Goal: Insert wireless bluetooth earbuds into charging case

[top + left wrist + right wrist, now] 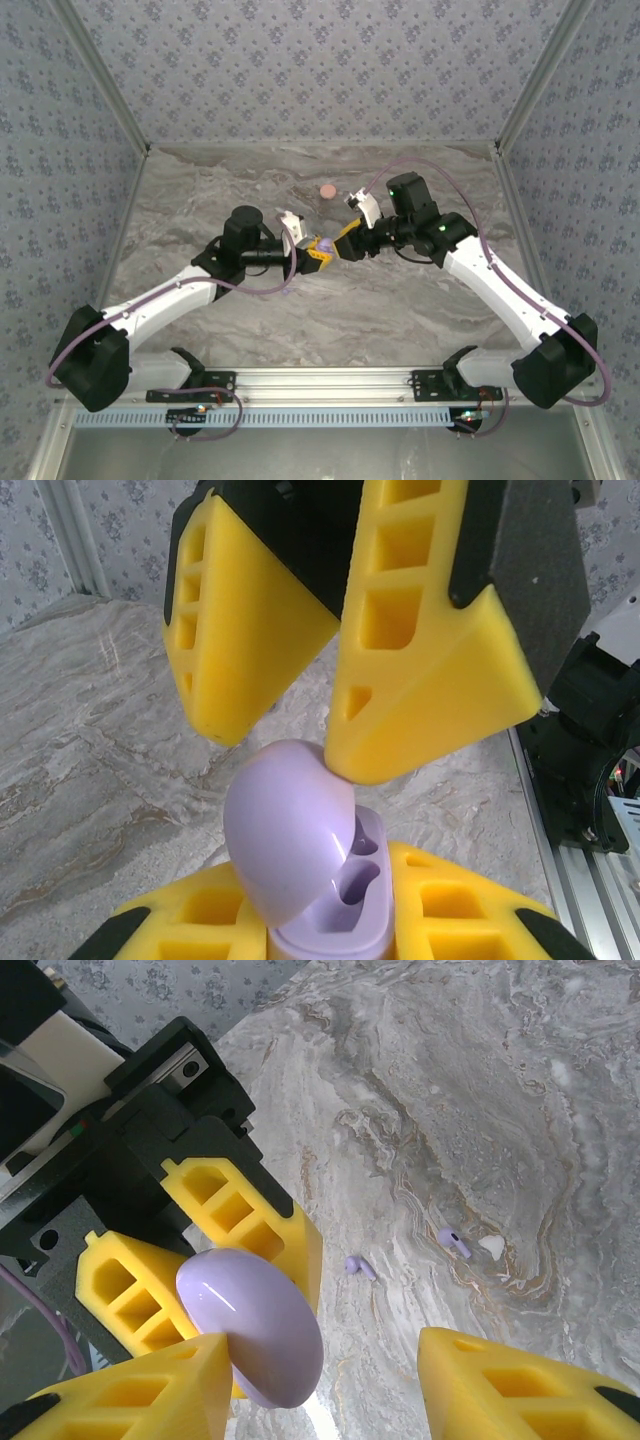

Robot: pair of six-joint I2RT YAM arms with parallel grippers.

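Note:
My left gripper (314, 251) is shut on the base of the lavender charging case (335, 932). The case's lid (285, 825) is swung open, and two empty wells show in the base. My right gripper (325, 1400) is open and faces the left one. One of its yellow fingers (425, 680) presses the top edge of the lid, while the other finger (520, 1390) stands well clear. Two lavender earbuds lie on the marble table below, one (360, 1267) nearer the case and one (453, 1242) farther right.
A salmon-pink round disc (327, 190) lies on the table beyond the two grippers. A small white fleck (491, 1247) sits beside the farther earbud. Patterned walls (300, 70) close in the table at the back and sides.

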